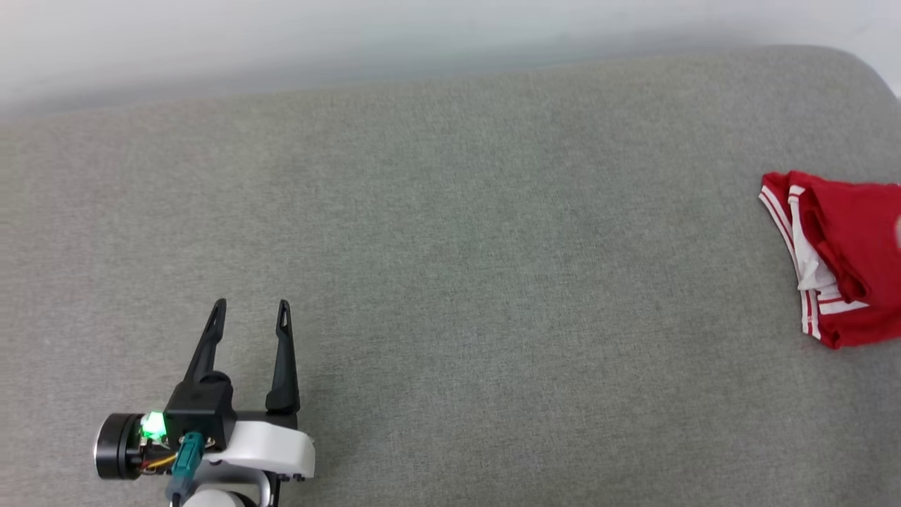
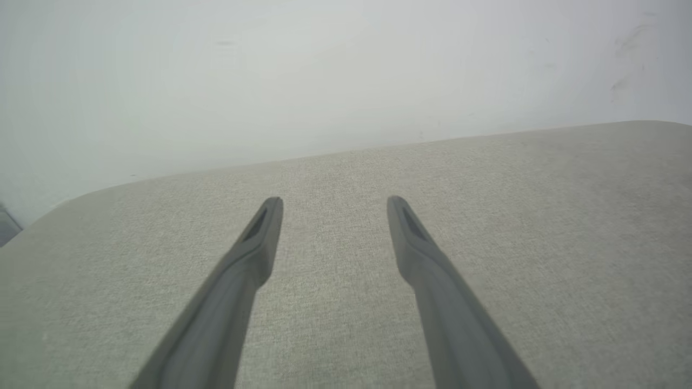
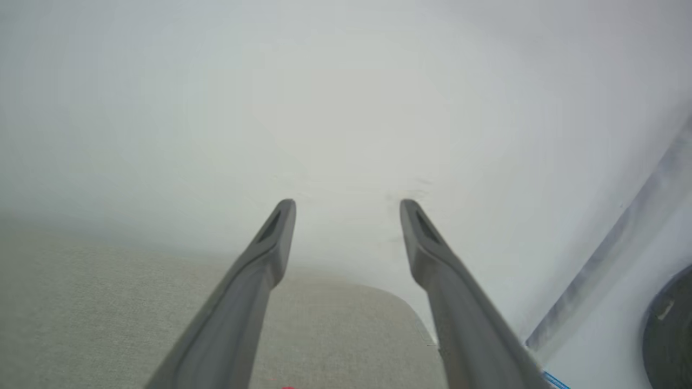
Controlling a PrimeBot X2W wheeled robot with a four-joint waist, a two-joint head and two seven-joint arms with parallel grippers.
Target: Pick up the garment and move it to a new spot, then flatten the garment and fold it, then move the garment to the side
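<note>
Step in hand: I judge this to be the withdrawal after setting the folded shirt aside; nothing is grasped.
Garment: the folded red jersey shirt with white sleeve and red-and-white striped trim (image 1: pixel 841 264) lies in a compact stack at the far right of the grey woven fabric surface (image 1: pixel 450 282), partly cut off by the head view's edge.
Left gripper (image 1: pixel 252 304): 2 dark fingers spread apart, holding nothing, low left, well apart from the shirt.
Right gripper (image 3: pixel 347 202): jaws released too, aimed past the surface's rounded corner at the pale wall (image 3: pixel 346 97).
How I'd do it: leave the folded shirt alone and bring both open grippers back to rest.
Risk: disturbing the folds.
</note>
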